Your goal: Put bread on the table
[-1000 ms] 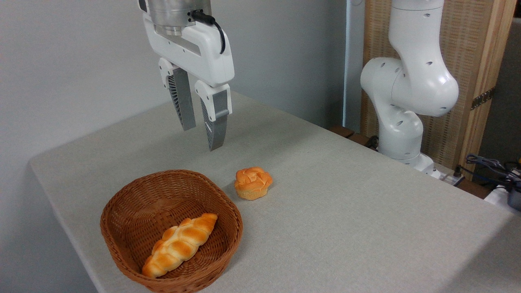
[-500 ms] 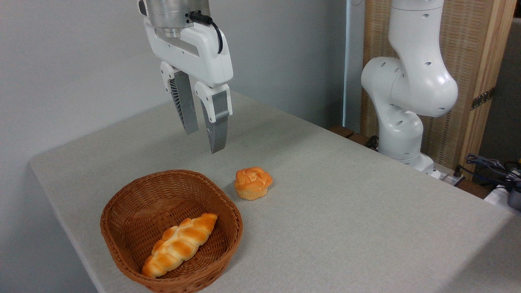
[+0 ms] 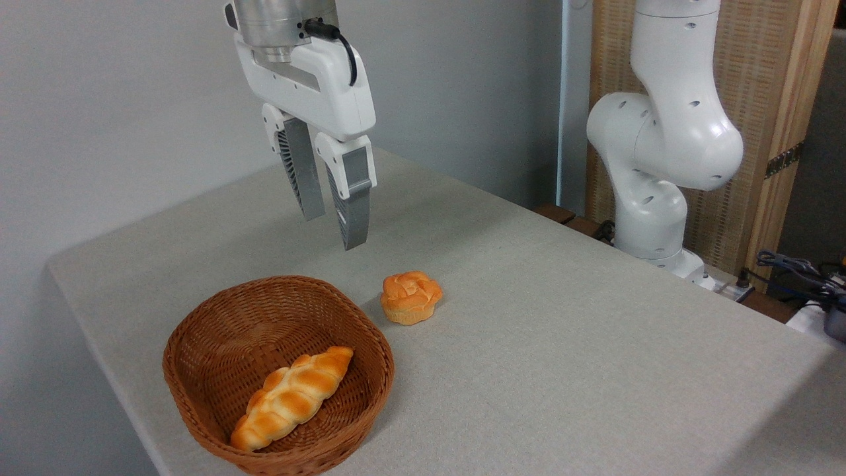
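The bread (image 3: 410,297), a small round orange-golden bun with a knotted top, stands upright on the grey-beige table (image 3: 562,344), just right of the wicker basket. My gripper (image 3: 334,231) hangs in the air well above the table, up and to the left of the bun and over the basket's far rim. Its two grey fingers (image 3: 353,205) point down with a wide gap between them and nothing in it.
A brown wicker basket (image 3: 198,337) sits near the table's front left corner with a long braided golden loaf (image 3: 293,396) inside. The arm's white base (image 3: 661,165) rises at the back right edge, with cables (image 3: 793,268) beside it.
The gripper has moved down slightly. The bun, basket and loaf have not moved.
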### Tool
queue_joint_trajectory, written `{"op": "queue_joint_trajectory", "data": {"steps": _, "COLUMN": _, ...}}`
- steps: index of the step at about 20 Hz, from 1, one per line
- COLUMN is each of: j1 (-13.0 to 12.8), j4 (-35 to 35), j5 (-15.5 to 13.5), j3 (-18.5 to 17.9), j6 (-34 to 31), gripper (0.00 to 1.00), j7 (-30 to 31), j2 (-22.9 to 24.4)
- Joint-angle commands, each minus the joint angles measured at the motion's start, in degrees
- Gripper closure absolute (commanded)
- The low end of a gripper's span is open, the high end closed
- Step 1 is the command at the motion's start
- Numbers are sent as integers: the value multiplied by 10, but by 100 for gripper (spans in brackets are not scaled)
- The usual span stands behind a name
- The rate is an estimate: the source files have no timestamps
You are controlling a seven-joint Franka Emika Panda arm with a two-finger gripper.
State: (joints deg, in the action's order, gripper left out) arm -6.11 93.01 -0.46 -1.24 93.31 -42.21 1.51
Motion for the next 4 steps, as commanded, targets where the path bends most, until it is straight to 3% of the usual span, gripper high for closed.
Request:
{"op": "queue_joint_trajectory", "data": {"steps": 1, "j1": -3, "j4": -7, "j5": 8, "j3": -3, "j6": -18, "gripper": 0, "j7": -3, "j2": 0}}
{"op": "queue_joint_trajectory", "data": {"steps": 4, "j1": -3, "j4": -8, "j5": 7, "j3": -5, "j6": -17, "gripper": 0, "j7": -5, "j2": 0}}
